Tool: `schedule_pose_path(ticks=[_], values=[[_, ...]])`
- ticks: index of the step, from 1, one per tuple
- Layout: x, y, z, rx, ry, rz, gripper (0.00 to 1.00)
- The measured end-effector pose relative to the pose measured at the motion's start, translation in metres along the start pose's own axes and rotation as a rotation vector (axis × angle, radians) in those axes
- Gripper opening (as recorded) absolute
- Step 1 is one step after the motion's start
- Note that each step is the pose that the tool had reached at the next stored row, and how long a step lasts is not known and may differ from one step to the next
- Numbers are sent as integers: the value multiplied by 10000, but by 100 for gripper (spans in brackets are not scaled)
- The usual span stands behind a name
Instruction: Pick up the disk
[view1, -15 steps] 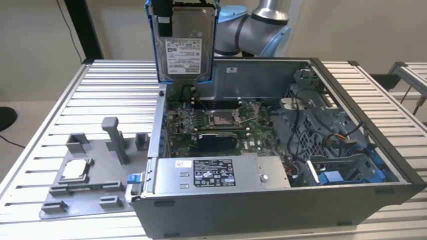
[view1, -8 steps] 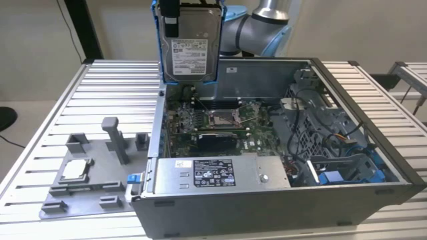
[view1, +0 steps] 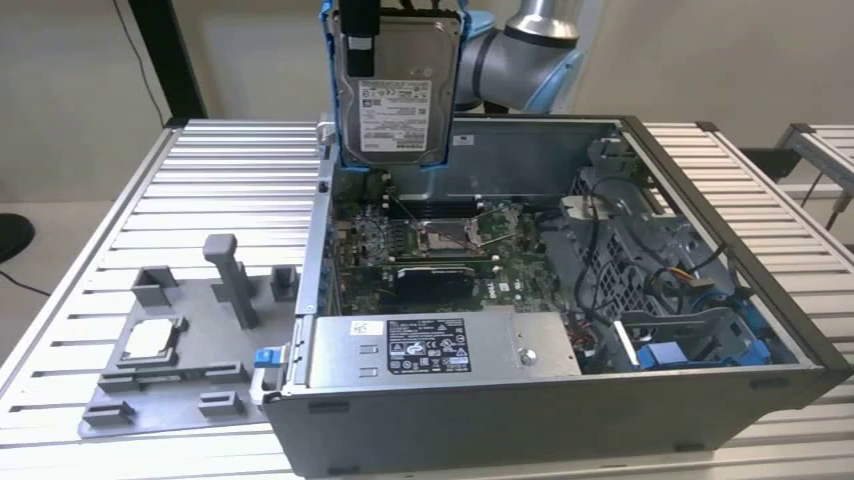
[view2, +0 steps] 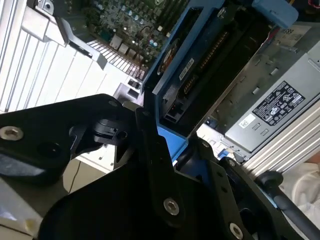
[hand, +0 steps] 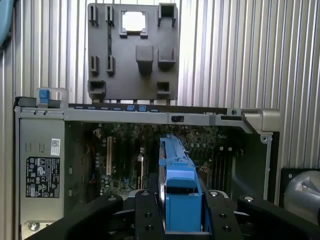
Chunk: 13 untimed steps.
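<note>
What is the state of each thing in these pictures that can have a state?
disk: held in the air above the case, upright, label toward the exterior view.
claw: shut on the disk, gripping its blue carrier from both sides.
computer case: lying on its side on the table, open, circuit board exposed.
chip: lying flat in a recess of the grey tray.

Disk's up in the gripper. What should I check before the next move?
1. Grip: ok, gripper shut on the disk at its blue carrier.
2. Lifted: ok, disk hangs above the motherboard, apart from it.
3. Attitude: ok, upright in the exterior view.
4. Trailing cable on the disk: none.
5. Case open on top: ok.
6. Fixture plate apart from the case: ok.
</note>
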<state>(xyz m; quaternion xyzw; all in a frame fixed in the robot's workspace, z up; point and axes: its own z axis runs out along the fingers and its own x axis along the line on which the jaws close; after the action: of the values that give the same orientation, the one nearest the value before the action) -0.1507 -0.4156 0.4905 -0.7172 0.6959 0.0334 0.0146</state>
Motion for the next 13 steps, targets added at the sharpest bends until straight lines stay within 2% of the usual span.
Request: schedule_pose_path(ticks=[13], values=[[28, -145, -6, 0, 11, 0, 0]])
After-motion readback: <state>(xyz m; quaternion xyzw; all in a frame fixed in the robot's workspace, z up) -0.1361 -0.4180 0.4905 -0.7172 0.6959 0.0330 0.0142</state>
